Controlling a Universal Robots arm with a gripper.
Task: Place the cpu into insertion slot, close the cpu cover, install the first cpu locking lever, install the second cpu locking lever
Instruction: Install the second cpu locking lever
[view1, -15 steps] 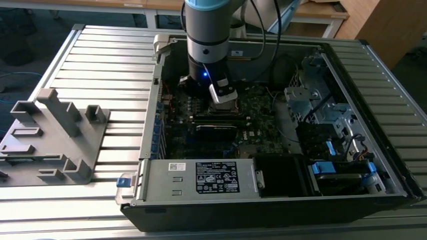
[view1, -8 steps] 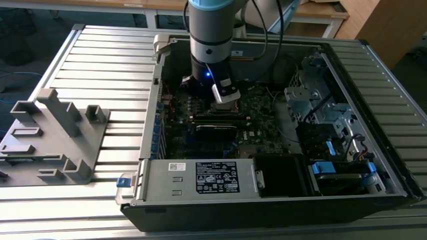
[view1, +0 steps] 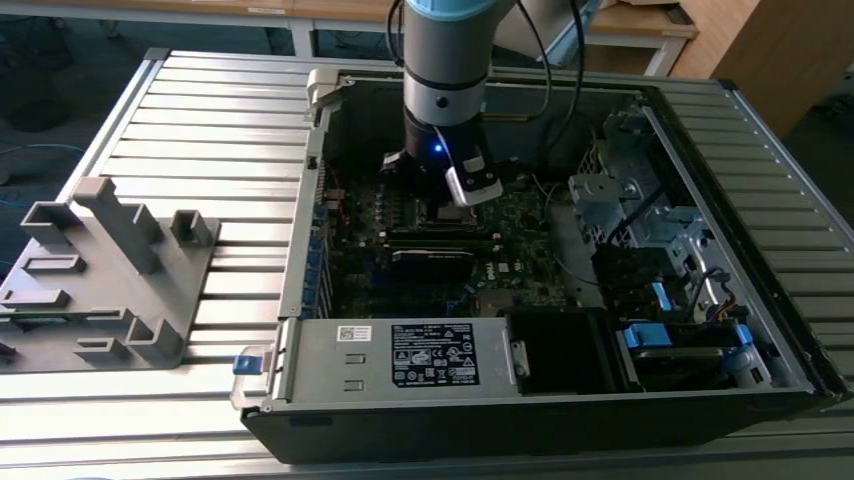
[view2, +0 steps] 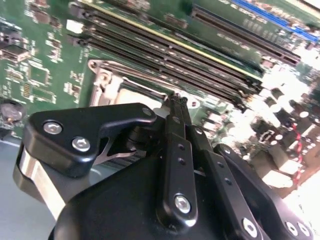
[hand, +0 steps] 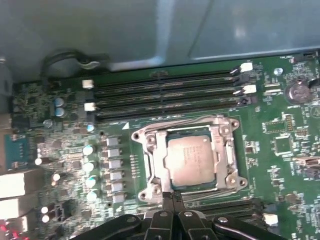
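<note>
Gripper (hand: 172, 196) tips beside cpu (hand: 191, 156)

Silver-grey cpu (hand: 191, 156), silver cpu cover (hand: 159, 167), green motherboard (hand: 285, 145).

Dim case interior, blown-out glare in the second wrist view — soft, slightly blurred wrist views
</note>
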